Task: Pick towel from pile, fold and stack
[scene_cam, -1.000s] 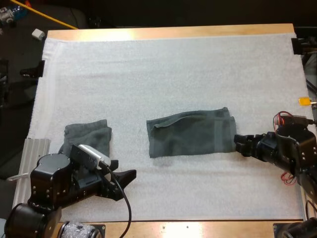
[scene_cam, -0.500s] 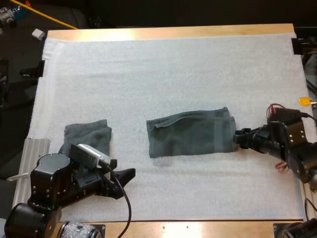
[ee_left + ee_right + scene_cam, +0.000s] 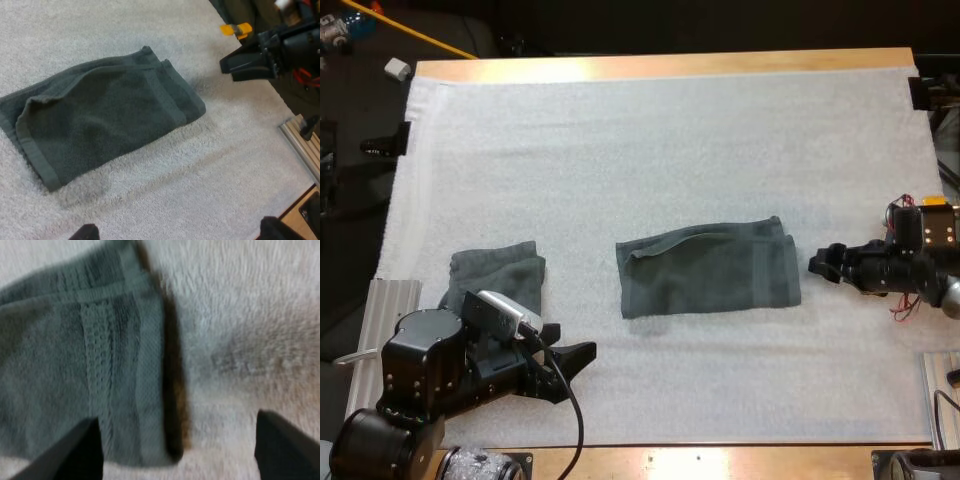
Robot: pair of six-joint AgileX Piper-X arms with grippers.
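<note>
Folded towel flat at mid-mat, both jaws released.
Wooden table (image 3: 650, 64) carried a white mat (image 3: 650, 160). Long folded towel (image 3: 708, 270) lay flat on the mat, with layered edges at its right end and one flap edge showing near its left end. Smaller folded towel (image 3: 505, 272) sat well to the left of the long towel, partly hidden behind the left arm. Right jaws stood just off the long towel's right end, near but not touching, parted and grasping nothing. Left jaws hovered on the near side of the long towel, off toward its left end, spread apart, likewise holding nothing.
</note>
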